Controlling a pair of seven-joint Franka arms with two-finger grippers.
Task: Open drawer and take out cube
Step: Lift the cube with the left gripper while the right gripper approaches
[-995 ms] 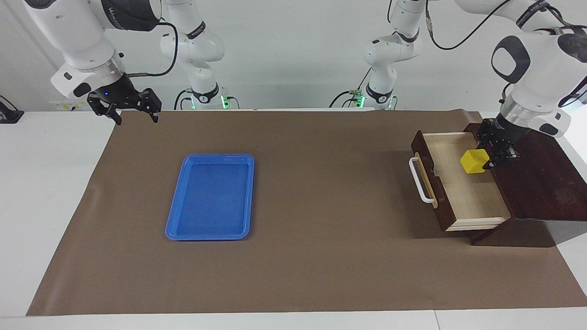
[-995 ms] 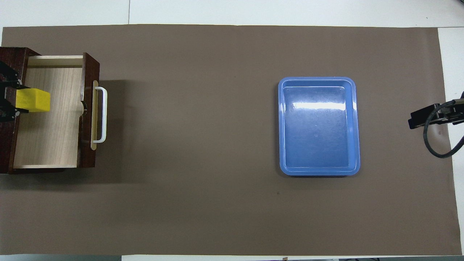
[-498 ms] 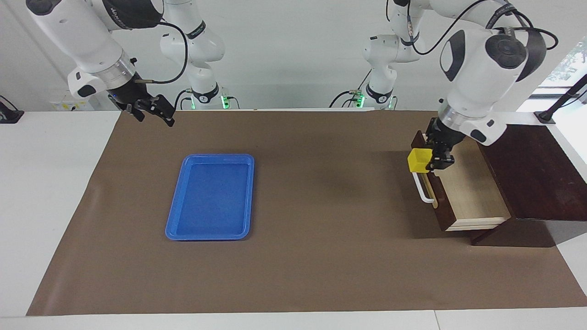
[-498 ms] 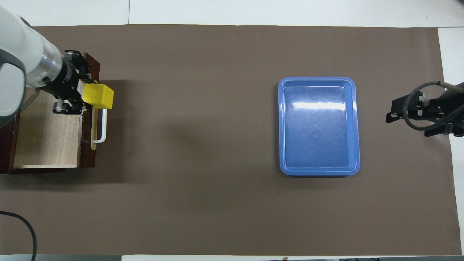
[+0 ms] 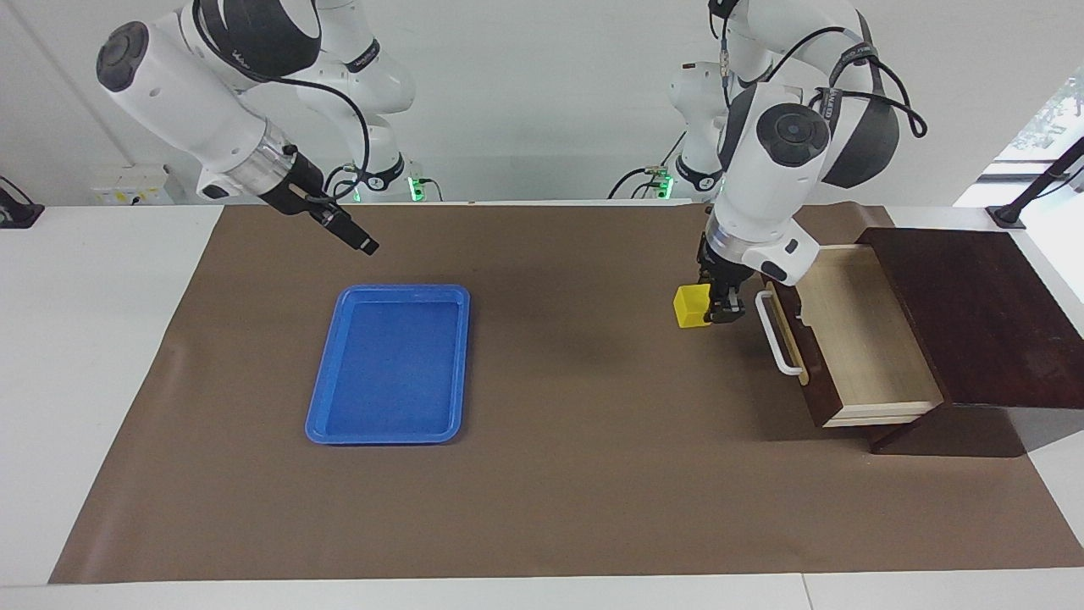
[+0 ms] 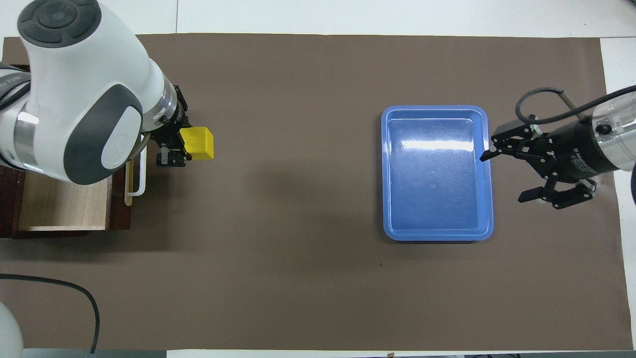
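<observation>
The dark wooden drawer (image 5: 864, 339) (image 6: 64, 209) stands pulled out, showing its pale inside and white bar handle (image 5: 775, 335). My left gripper (image 5: 710, 307) (image 6: 184, 145) is shut on the yellow cube (image 5: 690, 305) (image 6: 197, 143). It holds the cube in the air over the brown mat, just in front of the drawer's handle. My right gripper (image 5: 360, 241) (image 6: 503, 175) hangs open with nothing in it, over the mat at the edge of the blue tray toward the right arm's end of the table.
A flat blue tray (image 5: 385, 291) (image 6: 437, 108) with nothing in it lies on the brown mat (image 5: 576, 474) toward the right arm's end. The dark wooden box (image 5: 974, 313) that holds the drawer sits at the left arm's end. Bare mat lies between tray and drawer.
My left gripper has lifted the cube out of the drawer and carried it over the handle to above the mat. My right gripper has swung in toward the tray.
</observation>
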